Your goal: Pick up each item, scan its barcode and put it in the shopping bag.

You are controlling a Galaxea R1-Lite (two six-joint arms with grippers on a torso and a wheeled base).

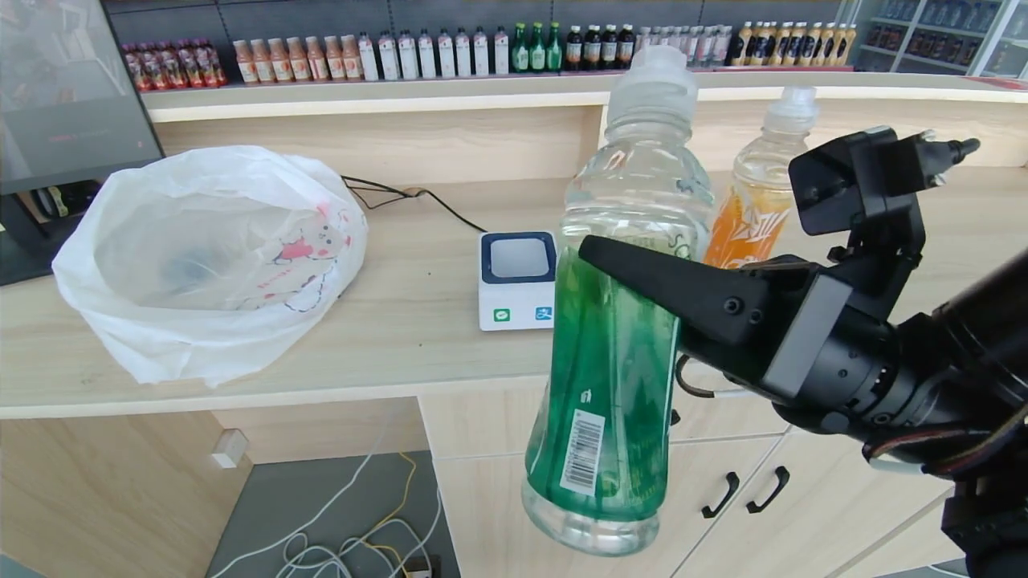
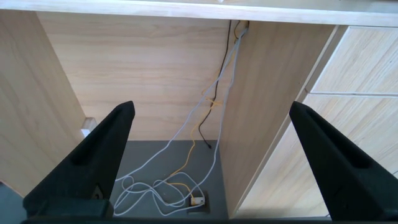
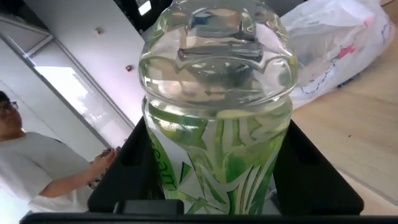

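Observation:
My right gripper (image 1: 618,265) is shut on a clear bottle with a green label (image 1: 610,377), held upright in the air in front of the counter's edge. Its barcode (image 1: 581,451) faces me, low on the label. The right wrist view looks at the bottle's clear shoulder and upper label between the fingers (image 3: 311,171). A white scanner with a dark-rimmed window (image 1: 517,279) sits on the counter just left of the bottle. The open white shopping bag (image 1: 210,257) lies at the counter's left. An orange drink bottle (image 1: 763,193) stands behind the held one. My left gripper (image 2: 211,162) is open, below the counter.
The wooden counter (image 1: 401,337) has a raised back ledge with a shelf of bottled drinks (image 1: 514,48) behind. A monitor (image 1: 64,88) stands at far left. Cables (image 2: 180,186) lie on the floor under the counter, beside cabinet doors (image 1: 747,490).

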